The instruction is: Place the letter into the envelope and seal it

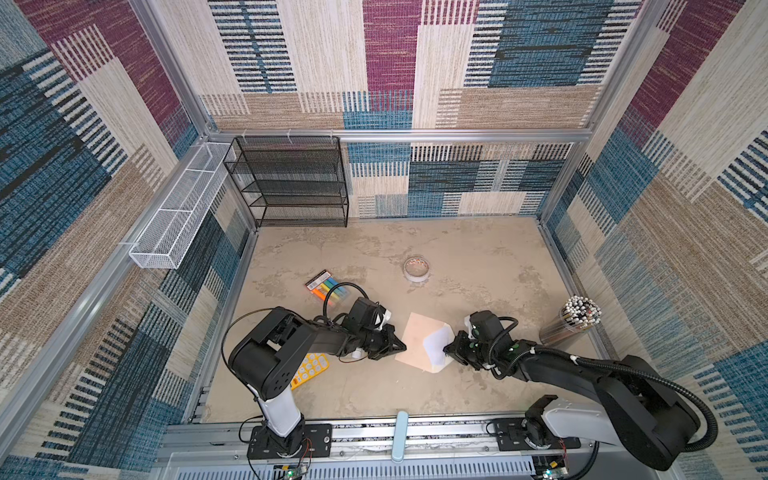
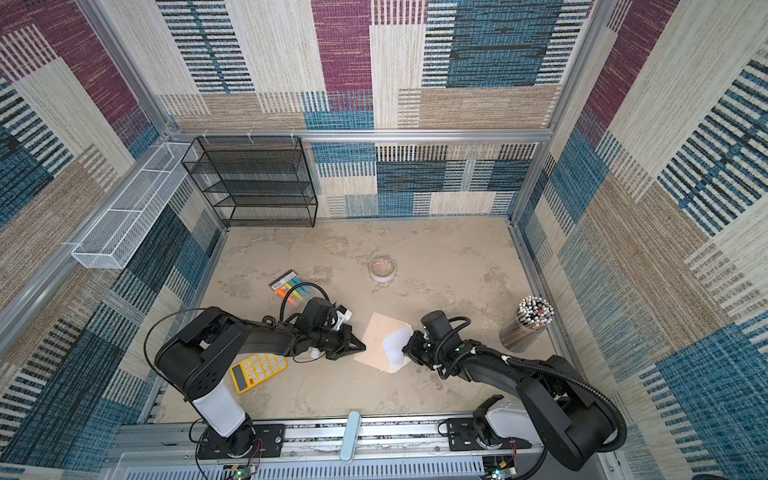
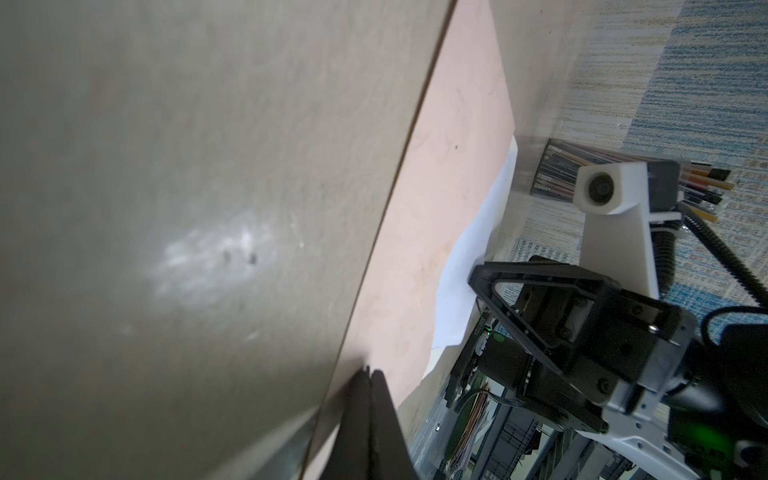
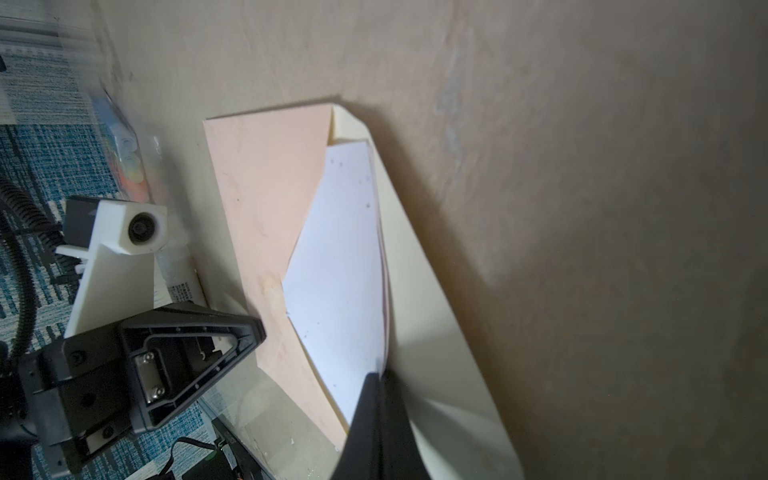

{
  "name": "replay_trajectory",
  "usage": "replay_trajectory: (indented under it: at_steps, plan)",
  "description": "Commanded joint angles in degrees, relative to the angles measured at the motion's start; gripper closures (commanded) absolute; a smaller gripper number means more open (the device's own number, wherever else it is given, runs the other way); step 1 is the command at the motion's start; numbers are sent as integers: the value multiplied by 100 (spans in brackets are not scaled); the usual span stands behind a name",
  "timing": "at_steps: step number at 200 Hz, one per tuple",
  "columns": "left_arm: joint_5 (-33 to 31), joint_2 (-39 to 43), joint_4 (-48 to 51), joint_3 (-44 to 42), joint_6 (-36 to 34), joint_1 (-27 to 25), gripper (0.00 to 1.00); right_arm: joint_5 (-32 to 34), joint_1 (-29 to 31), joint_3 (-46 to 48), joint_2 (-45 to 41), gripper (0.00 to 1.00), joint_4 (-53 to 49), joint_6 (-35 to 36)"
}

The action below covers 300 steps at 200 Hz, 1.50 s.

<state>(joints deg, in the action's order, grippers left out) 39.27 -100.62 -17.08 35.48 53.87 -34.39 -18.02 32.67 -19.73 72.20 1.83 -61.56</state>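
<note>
This looks like a robotics lab test cell: a silver aluminium frame (image 1: 415,135) boxes in patchwork-carpet walls (image 1: 390,62), black robot arms (image 1: 270,353) stand bolted to a slotted metal rail (image 1: 436,432), and a black wire-mesh shelf rack (image 1: 291,183) and yellow calculator (image 2: 257,370) sit about.

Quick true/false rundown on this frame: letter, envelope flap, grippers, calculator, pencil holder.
1. The letter sits partly inside the envelope. True.
2. The envelope's flap is folded shut. False: it is open.
3. The left gripper and right gripper are both shut. True.
4. The yellow calculator lies beside the right arm. False: it lies beside the left arm.
5. The pencil holder stands upright. True.
</note>
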Motion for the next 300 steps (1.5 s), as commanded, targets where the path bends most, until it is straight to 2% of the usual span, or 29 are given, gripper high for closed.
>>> replay_trajectory:
  at_steps: [1, 159, 300]
  plan:
    - [-1012, -111, 1006, -50, 89, -6, 100, 12, 33, 19, 52, 100, 393, -180]
    - [-921, -203, 957, -24, 61, -6, 100, -227, 249, -137, 704, 100, 1006, -76]
    - [-892, -222, 935, -24, 58, -6, 100, -173, 396, -183, 1000, 100, 1329, -238]
